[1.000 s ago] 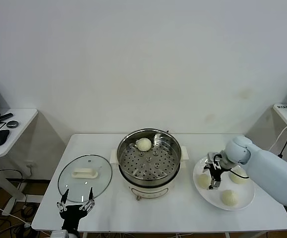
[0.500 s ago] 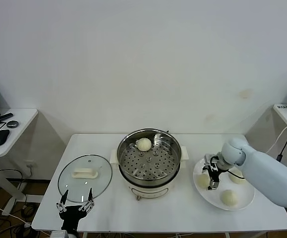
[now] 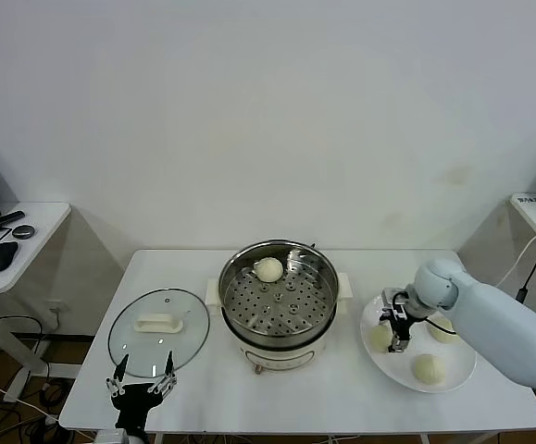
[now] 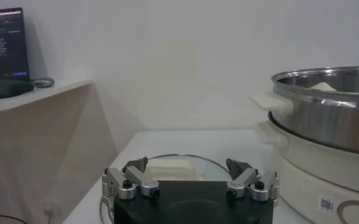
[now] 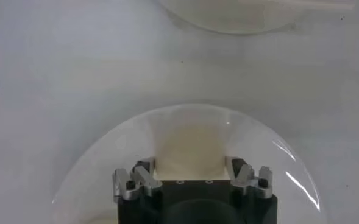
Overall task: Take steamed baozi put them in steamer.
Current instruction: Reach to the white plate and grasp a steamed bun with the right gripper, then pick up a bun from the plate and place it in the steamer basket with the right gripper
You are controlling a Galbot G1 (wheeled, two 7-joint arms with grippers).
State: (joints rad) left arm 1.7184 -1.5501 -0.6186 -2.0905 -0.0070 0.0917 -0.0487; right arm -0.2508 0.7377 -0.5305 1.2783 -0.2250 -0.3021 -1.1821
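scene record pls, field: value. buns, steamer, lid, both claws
buns in steamer: one bun on the perforated tray, at the far side
buns on plate: three; left bun, front bun, right bun partly behind the arm
steamer: table centre, uncovered
glass lid: flat on the table, on the steamer's left
plate: on the steamer's right
right claw: down over the plate's left bun, fingers on either side of it, bun not lifted
left claw: open, parked at the table's front edge near the lid
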